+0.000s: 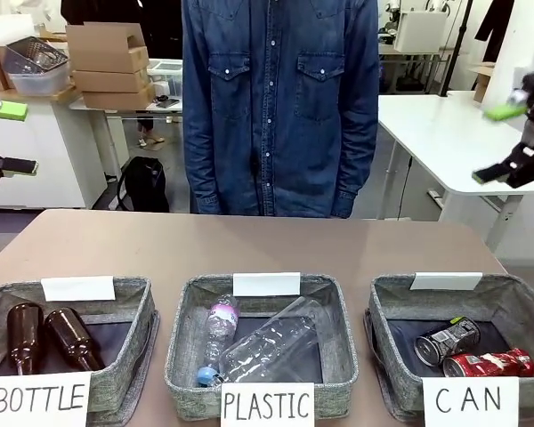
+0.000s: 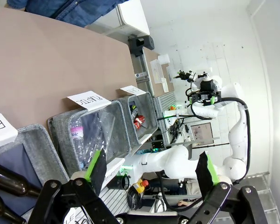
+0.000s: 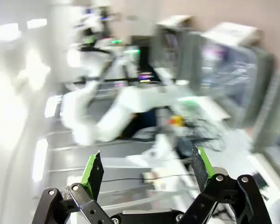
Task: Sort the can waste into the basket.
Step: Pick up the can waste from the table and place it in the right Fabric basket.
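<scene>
Two dented cans lie in the grey woven basket (image 1: 393, 307) with the "CAN" card at the front right: a black-and-silver can (image 1: 449, 341) and a red can (image 1: 488, 363) in front of it. My left gripper (image 1: 13, 138) hangs open at the left edge, well above the table. My right gripper (image 1: 500, 142) is open high at the right edge. In the left wrist view my own gripper (image 2: 151, 170) is open and holds nothing, with the CAN basket (image 2: 148, 106) and red can (image 2: 139, 122) far off. The right wrist view is blurred, and the gripper (image 3: 147, 170) there is open.
A "BOTTLE" basket (image 1: 129, 298) with two brown bottles (image 1: 46, 340) stands front left. A "PLASTIC" basket (image 1: 185, 307) with clear bottles (image 1: 267, 342) is in the middle. A person in a denim shirt (image 1: 280, 98) stands at the far side. Bare brown tabletop (image 1: 249, 245) stretches behind the baskets.
</scene>
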`<action>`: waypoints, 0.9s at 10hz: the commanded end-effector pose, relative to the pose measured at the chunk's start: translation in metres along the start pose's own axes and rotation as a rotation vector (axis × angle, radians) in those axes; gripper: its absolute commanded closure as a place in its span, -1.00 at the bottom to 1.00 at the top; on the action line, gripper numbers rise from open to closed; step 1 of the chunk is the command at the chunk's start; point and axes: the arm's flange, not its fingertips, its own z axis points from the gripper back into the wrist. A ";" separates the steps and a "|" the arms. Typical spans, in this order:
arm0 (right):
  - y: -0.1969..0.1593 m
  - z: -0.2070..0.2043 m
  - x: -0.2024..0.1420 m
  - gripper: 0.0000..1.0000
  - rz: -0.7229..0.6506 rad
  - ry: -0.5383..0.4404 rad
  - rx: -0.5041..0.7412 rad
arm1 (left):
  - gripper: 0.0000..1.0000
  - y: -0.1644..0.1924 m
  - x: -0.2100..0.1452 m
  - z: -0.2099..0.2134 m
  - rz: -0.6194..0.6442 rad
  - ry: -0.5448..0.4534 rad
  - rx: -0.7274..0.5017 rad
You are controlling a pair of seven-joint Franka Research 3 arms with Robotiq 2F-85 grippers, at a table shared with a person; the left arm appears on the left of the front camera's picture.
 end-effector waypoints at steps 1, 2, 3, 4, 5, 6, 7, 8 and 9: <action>-0.011 -0.001 0.016 -1.00 -0.103 -0.077 0.164 | -1.00 0.001 -0.001 0.003 -0.015 0.010 -0.002; 0.000 0.000 0.000 -1.00 0.000 0.000 0.000 | -1.00 0.001 -0.001 0.003 -0.015 0.010 -0.002; 0.000 0.000 0.000 -1.00 0.000 0.000 0.000 | -1.00 0.001 -0.001 0.003 -0.015 0.010 -0.002; 0.000 0.000 0.000 -1.00 0.000 0.000 0.000 | -1.00 0.001 -0.001 0.003 -0.015 0.010 -0.002; 0.000 0.000 0.000 -1.00 0.000 0.000 0.000 | -1.00 0.001 -0.001 0.003 -0.015 0.010 -0.002; 0.000 0.000 0.000 -1.00 0.000 0.000 0.000 | -1.00 0.001 -0.001 0.003 -0.015 0.010 -0.002; 0.000 0.000 0.000 -1.00 0.000 0.000 0.000 | -1.00 0.001 -0.001 0.003 -0.015 0.010 -0.002; 0.000 0.000 0.000 -1.00 0.000 0.000 0.000 | -1.00 0.001 -0.001 0.003 -0.015 0.010 -0.002; 0.000 0.000 0.000 -1.00 0.000 0.000 0.000 | -1.00 0.001 -0.001 0.003 -0.015 0.010 -0.002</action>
